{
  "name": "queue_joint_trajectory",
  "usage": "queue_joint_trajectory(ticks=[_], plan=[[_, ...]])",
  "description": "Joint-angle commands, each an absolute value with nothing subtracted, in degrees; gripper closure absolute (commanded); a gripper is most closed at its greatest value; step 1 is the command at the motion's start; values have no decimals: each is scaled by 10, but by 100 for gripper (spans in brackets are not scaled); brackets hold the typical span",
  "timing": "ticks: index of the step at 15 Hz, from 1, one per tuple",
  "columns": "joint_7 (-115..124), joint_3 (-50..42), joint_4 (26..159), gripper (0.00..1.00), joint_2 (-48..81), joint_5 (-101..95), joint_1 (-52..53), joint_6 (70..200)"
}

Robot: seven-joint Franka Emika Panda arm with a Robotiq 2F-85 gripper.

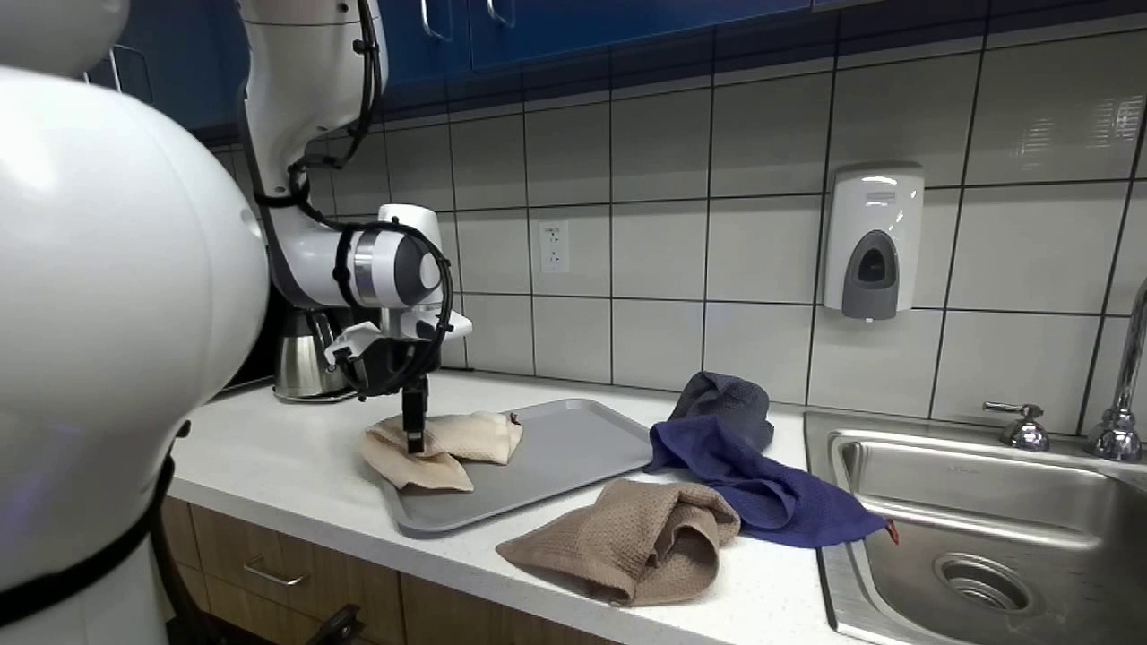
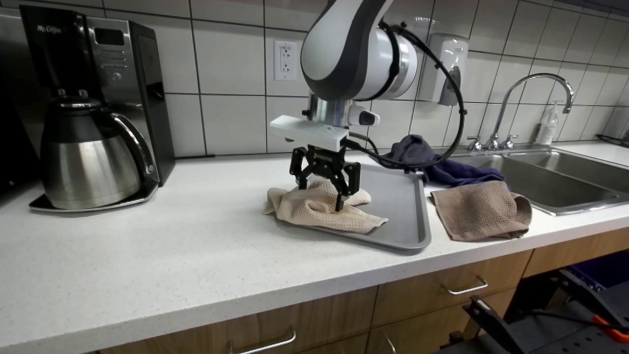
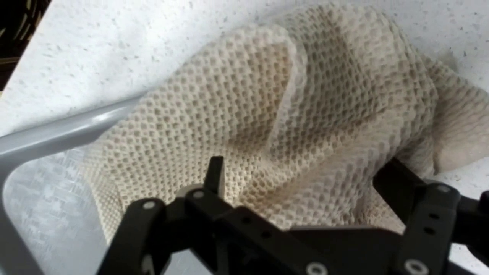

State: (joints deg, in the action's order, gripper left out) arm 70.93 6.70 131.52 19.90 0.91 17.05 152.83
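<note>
Because the end effector [image 2: 321, 195] stands wide open, with its fingers [image 3: 397, 183] on either side of a raised fold in the beige cloth [image 3: 214, 110], the step in hand looks to be getting a sure grip on that fabric. Nothing appears clamped yet; the cloth lies directly below and between the fingers, partly on the grey tray [image 2: 400, 196] and partly over its rim onto the counter [image 2: 172, 255]. The nearer fingertip in an exterior view seems to meet the weave, though whether it presses or merely grazes cannot be told.

A good grip would likely take the whole ridge, not just its crest: centre the fold between the fingers, set both tips low beside its base, then close slowly so the limp cloth bunches inward instead of slipping free. The rim runs hidden somewhere beneath the end effector, so going too deep could jam a tip or pinch the rim and drag the tray along. A gentle, straight lift afterwards should show whether the loose ends follow. The brown cloth [image 2: 479, 209] and the blue cloth [image 1: 762, 488] lie well apart from the end effector, toward the sink [image 2: 565, 177], and should not interfere.
</note>
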Motion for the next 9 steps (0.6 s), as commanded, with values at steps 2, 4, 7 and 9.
queue_joint_trajectory(ticks=[2, 4, 7, 9], plan=[[688, 72, 1321, 26, 200, 32, 168, 1539], [686, 72, 1322, 42, 201, 34, 168, 1541], [682, 72, 1323, 67, 200, 38, 167, 1542], [681, 72, 1324, 82, 199, 40, 167, 1543]])
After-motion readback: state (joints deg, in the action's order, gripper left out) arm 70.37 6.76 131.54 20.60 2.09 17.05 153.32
